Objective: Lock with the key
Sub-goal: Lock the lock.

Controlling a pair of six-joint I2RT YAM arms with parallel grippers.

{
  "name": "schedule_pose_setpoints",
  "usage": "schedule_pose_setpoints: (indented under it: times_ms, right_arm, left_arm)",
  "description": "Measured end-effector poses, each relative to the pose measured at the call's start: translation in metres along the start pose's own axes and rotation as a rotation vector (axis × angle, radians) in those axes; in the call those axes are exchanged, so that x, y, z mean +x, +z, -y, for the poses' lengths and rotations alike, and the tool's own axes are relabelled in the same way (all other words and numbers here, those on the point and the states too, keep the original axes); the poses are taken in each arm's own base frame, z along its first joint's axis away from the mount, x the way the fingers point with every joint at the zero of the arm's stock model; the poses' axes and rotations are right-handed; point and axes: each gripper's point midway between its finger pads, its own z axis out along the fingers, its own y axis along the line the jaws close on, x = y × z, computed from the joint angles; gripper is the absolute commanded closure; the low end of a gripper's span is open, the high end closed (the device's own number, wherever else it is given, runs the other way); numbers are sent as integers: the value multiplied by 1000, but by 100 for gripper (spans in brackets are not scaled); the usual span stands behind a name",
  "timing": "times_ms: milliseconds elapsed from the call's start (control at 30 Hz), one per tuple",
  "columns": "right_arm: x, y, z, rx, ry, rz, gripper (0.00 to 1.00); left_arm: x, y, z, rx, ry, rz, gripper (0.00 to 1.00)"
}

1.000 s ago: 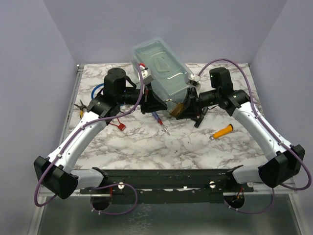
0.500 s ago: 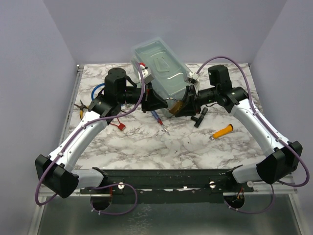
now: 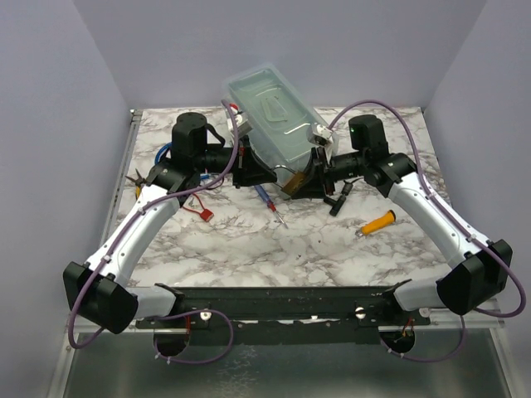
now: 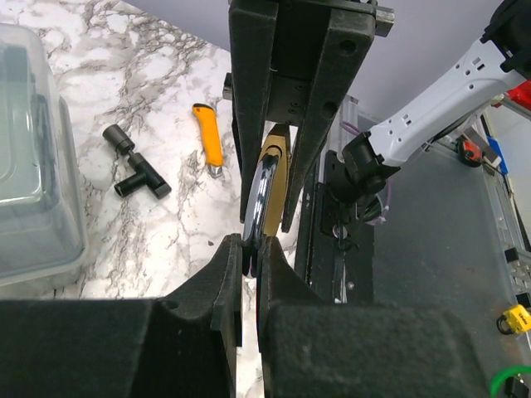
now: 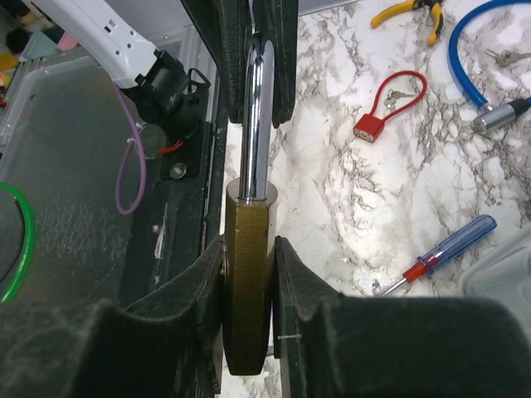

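Observation:
The lock, a small brass padlock (image 3: 292, 185), is held in the air between my two grippers over the middle of the table. My right gripper (image 5: 247, 290) is shut on its brass body (image 5: 247, 274). The silver shackle (image 5: 255, 108) points away from it into my left gripper (image 4: 249, 249), which is shut on the shackle's end (image 4: 254, 199). In the top view the left gripper (image 3: 267, 172) and the right gripper (image 3: 305, 179) face each other. I see no key in the lock or in either gripper.
A clear plastic box (image 3: 274, 112) lies just behind the grippers. On the marble table are a blue and red screwdriver (image 3: 270, 201), a red padlock (image 3: 202, 214), an orange-handled tool (image 3: 377, 222), a black T-piece (image 3: 338, 199), a blue cable lock (image 3: 166, 152) and pliers (image 3: 139, 178).
Both grippers and the lock between them have shifted a little to the left. The right arm has reached further in and the left arm has drawn back. Both grips are unchanged.

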Motion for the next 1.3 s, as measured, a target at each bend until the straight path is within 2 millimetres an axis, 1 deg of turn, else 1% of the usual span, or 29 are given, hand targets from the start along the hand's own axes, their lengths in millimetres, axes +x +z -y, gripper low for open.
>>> schedule_pose_setpoints:
  times_ms: [67,100,167,200,233,267,333,500,567,667,767,933,1000,1033,1067,1100,1133,1167,1200,1233,1300]
  right_arm:
    - [-1,1,2,3,-6,8,100]
    - [-3,1,3,3,-10,13,100]
    - [-6,3,4,-2,-13,24,100]
    - [-7,3,3,-9,-14,29,100]
    - [-8,4,2,-18,-15,35,100]
    - [-10,4,1,-32,-20,42,100]
    - [-13,5,-1,-56,-28,54,100]
    - [-13,7,-2,-85,-27,61,100]
    - [-13,7,-3,-90,-28,61,100]
    - [-12,7,-4,-98,-34,62,100]
    - [-12,7,-5,-104,-42,62,100]
    - [-8,11,-5,-119,-45,53,100]
    - [-5,14,-6,-126,-43,48,100]
    - [-4,15,-5,-127,-42,46,100]
    - [-3,16,-4,-128,-40,43,100]
    - [-2,16,-3,-128,-40,42,100]
    - [-1,16,-2,-126,-42,40,100]
    - [0,17,0,-121,-38,36,99]
    - [2,17,1,-115,-33,33,94]
    - [3,17,1,-114,-20,29,83]
    - [4,17,0,-115,1,26,56]
  left_arm:
    - [0,-4,-2,0,-5,2,99]
    - [-1,-6,-2,2,-6,3,90]
    - [-2,-9,0,8,-3,7,66]
    - [-3,-10,1,11,-1,9,56]
    - [-3,-11,2,14,3,9,50]
    - [-3,-12,2,13,-9,8,46]
    - [-1,-14,-1,4,-37,3,41]
    - [5,-14,-9,-13,-78,-11,35]
    - [6,-14,-9,-14,-81,-14,30]
    - [7,-12,-10,-9,-84,-17,29]
    - [9,-9,-8,1,-85,-25,31]
    - [11,-2,-5,23,-90,-39,39]
    - [8,-1,-5,25,-87,-38,46]
    - [7,0,-5,25,-86,-37,54]
    - [5,0,-5,27,-86,-36,64]
    - [5,0,-3,31,-87,-36,77]
    - [5,0,-1,40,-86,-38,92]
    - [6,1,1,49,-92,-41,100]
    - [6,2,3,57,-91,-43,100]
    - [6,2,4,63,-88,-43,100]
    - [6,2,5,64,-83,-43,100]
